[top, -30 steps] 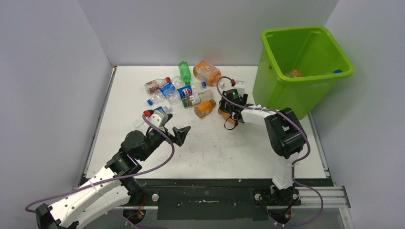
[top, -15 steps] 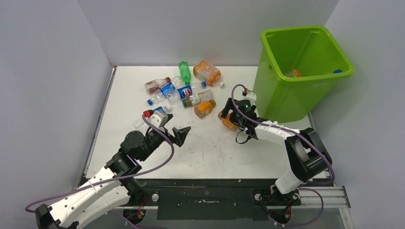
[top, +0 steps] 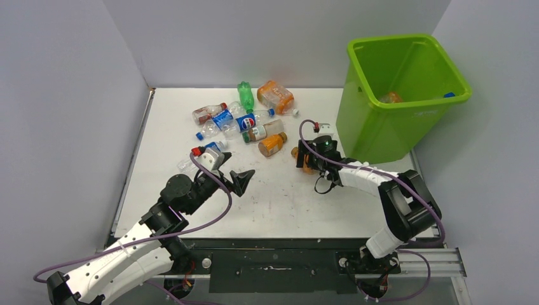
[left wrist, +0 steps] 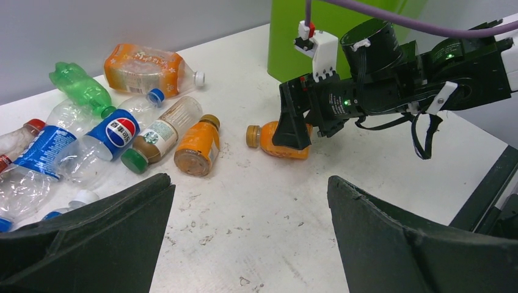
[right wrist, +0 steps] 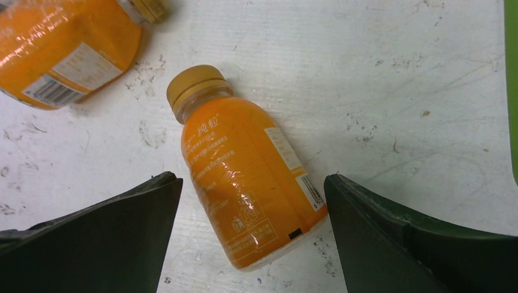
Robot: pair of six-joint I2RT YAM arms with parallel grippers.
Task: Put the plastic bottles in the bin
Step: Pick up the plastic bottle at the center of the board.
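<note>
One orange bottle point(right wrist: 241, 165) lay on the table point(top: 286, 203) near the bin point(top: 381, 127), between the wide-open, empty fingers point(right wrist: 110, 232) of the right gripper point(right wrist: 251, 183); closing askew, they might have squirted it away; the left gripper point(left wrist: 249, 183) gaped empty too

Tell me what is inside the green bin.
Inside the bin, an orange-tinted bottle and a blue piece show over the near rim. The front wall hides the floor and anything lower.
</note>
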